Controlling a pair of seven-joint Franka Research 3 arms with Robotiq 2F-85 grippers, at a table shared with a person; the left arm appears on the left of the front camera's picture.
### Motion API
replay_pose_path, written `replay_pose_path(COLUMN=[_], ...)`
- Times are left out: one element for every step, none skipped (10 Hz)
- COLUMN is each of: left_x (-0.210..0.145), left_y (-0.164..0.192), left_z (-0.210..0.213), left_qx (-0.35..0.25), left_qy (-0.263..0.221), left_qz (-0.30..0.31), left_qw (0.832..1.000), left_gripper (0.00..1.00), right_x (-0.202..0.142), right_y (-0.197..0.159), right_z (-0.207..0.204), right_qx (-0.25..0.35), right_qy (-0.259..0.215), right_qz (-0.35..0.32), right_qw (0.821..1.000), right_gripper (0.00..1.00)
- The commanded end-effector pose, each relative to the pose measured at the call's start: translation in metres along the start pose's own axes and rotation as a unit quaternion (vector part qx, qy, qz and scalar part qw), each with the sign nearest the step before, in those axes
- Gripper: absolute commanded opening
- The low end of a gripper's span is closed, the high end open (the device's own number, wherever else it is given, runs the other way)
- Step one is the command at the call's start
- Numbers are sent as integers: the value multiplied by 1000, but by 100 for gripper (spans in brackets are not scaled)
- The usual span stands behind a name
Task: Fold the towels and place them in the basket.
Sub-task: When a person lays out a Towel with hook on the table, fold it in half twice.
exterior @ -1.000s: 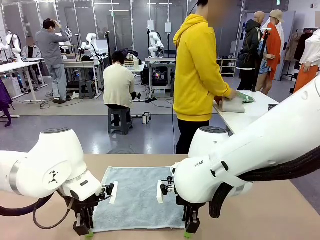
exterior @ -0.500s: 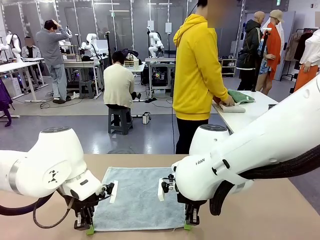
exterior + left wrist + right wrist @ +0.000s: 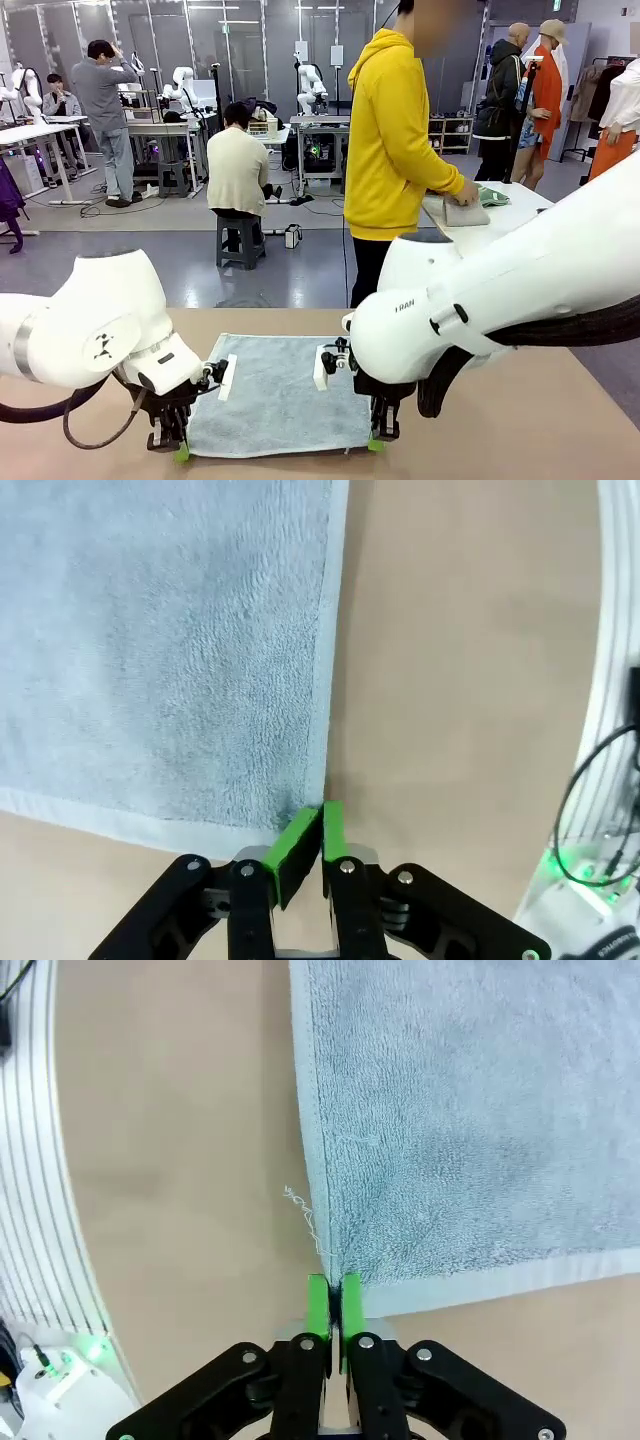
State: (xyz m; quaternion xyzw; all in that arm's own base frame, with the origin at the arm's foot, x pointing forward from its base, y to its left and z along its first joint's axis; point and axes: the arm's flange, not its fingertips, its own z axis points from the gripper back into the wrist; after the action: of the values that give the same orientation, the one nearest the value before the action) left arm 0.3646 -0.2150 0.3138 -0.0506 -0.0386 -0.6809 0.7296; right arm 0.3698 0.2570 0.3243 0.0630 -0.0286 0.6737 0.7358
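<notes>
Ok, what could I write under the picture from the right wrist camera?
The right arm's green fingers pinch one corner of the pale blue towel spread on the tan table.

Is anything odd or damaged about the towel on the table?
A loose thread straggles from the side hem of the towel close to one corner, a small fray. Otherwise it lies flat.

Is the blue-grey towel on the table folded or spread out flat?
Spread flat: the pale blue-grey terry-cloth towel lies as one open layer on the tan table, no fold showing.
</notes>
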Motion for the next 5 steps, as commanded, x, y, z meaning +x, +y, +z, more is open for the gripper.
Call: replay_pose_path(left_x=[2, 4, 5, 6, 6], left_y=[-3, -3, -2, -1, 0], left_z=[38, 52, 62, 68, 72], left_qx=[13, 17, 23, 26, 35], left_qy=[-15, -31, -34, -49, -54], left_qz=[-31, -37, -41, -37, -33], left_qw=[999, 999, 998, 998, 997], left_gripper=[0, 0, 0, 0, 0], right_x=[12, 15, 16, 16, 16], right_y=[7, 6, 3, 2, 2], right_z=[32, 42, 50, 55, 58], right_qx=[15, 7, -1, -7, -12], right_qy=[-12, -11, -14, -18, -20], right_qz=[-3, 0, 0, 1, 2], right_qw=[1000, 1000, 1000, 1000, 1000], right_gripper=[0, 0, 0, 0, 0])
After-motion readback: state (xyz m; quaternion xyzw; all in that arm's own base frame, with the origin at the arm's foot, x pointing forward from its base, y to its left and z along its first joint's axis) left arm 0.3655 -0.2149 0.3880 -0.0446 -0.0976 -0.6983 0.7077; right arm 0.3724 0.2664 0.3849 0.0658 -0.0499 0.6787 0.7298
